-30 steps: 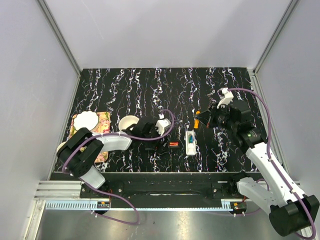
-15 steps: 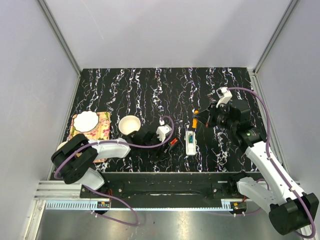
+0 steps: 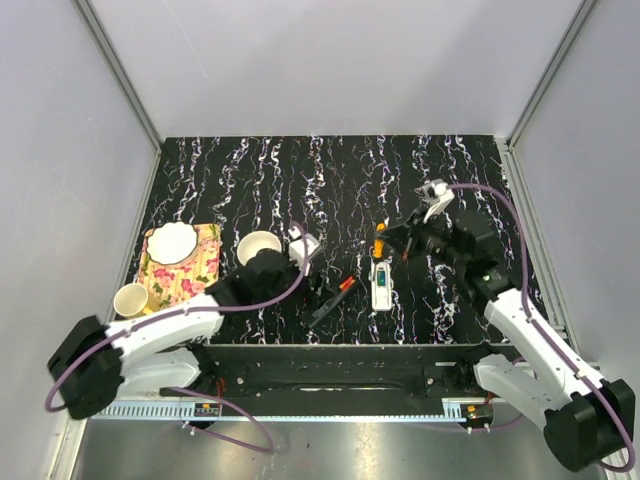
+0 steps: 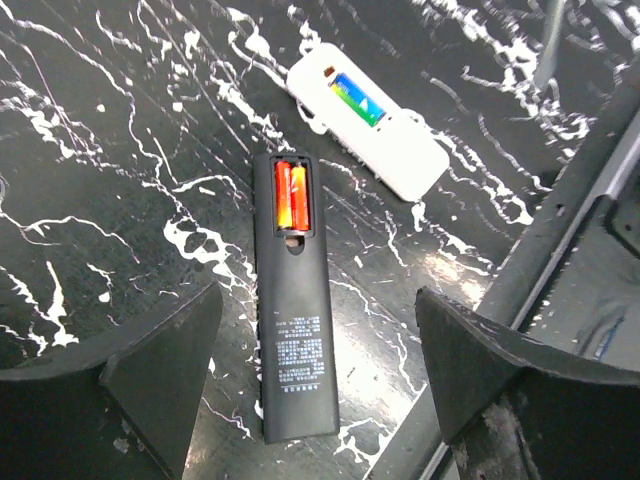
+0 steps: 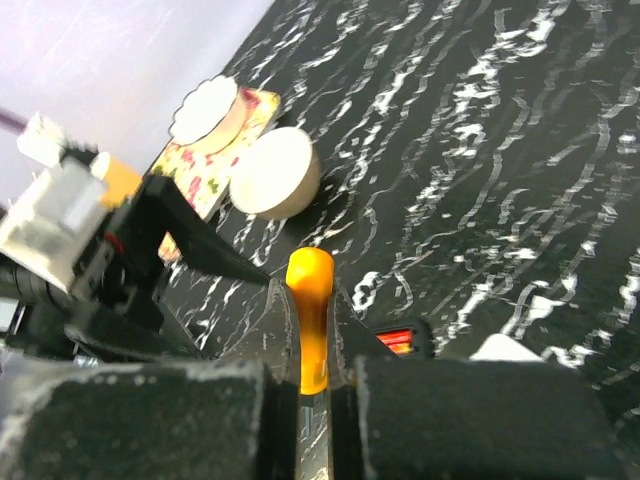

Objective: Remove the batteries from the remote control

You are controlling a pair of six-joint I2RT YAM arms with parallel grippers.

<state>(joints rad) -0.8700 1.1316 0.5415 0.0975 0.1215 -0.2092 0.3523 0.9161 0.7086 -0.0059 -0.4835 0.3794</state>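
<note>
The remote control (image 4: pixel 385 140) is lying flat on the black marbled table (image 4: pixel 90 160), slot side up. The batteries (image 4: pixel 357 97) are sitting in its recess, showing orange and red. We are hanging the left gripper (image 4: pixel 318 325) with its jaws wide apart and nothing between them. It is hovering not over the white handset but over the black remote (image 4: pixel 295 330) lying just beside it, whose orange cells (image 4: pixel 291 194) are exposed. We are clamping the right gripper (image 5: pixel 310 345) on an orange stick (image 5: pixel 310 275), which is poised near the white handset's far end.

We are worrying about one thing. The left jaws are lining up with the correct handset, so closing here would be grabbing the black one. The stick may still be skidding off the smooth casing, flicking a cell across the table or shoving the unheld handset away.

Around us, a white bowl (image 3: pixel 259 247) is standing near the left arm. A scalloped plate (image 3: pixel 172 240) is resting on a floral mat (image 3: pixel 190 280), and a yellow cup (image 3: pixel 132 298) is sitting well apart at the left. None of these is blocking us. The white handset is crowding the work, and both arms are meeting in the same tight spot.
</note>
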